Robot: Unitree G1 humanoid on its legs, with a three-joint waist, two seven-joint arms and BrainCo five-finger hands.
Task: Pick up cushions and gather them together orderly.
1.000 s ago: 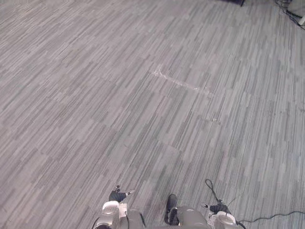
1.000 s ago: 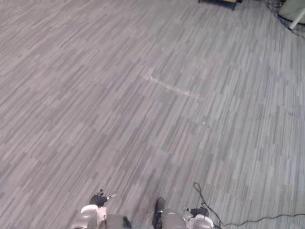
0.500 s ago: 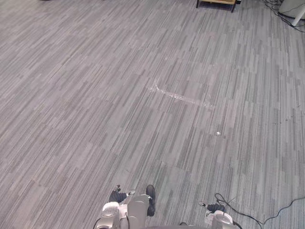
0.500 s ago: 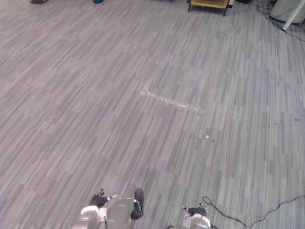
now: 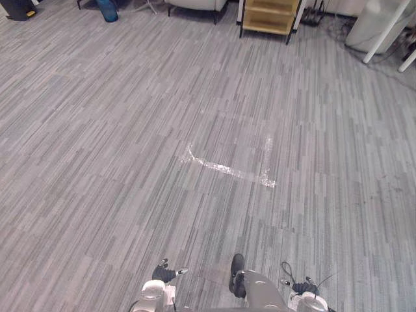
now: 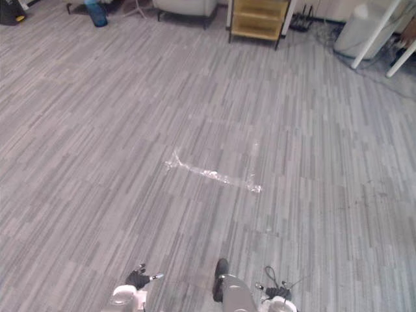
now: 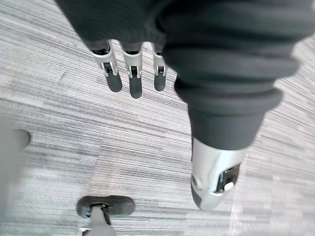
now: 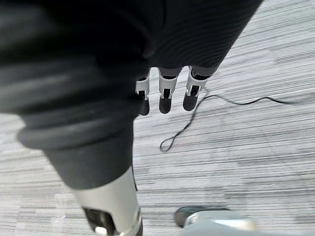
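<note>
The left hand (image 7: 132, 71) and the right hand (image 8: 166, 92) hung near, fingers straight and relaxed, holding nothing, above the grey carpet floor (image 5: 97, 162). Pale tape marks (image 5: 227, 170) lay midway. Far off stood a wooden shelf unit (image 5: 268, 16) and, far left, a blue container (image 5: 108, 10).

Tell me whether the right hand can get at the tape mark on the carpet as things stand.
Probably not. The right hand hangs open by the robot's side, while the tape mark lies well ahead on the carpet. Nothing stands between them; it is simply too far, so walking forward looks needed.
</note>
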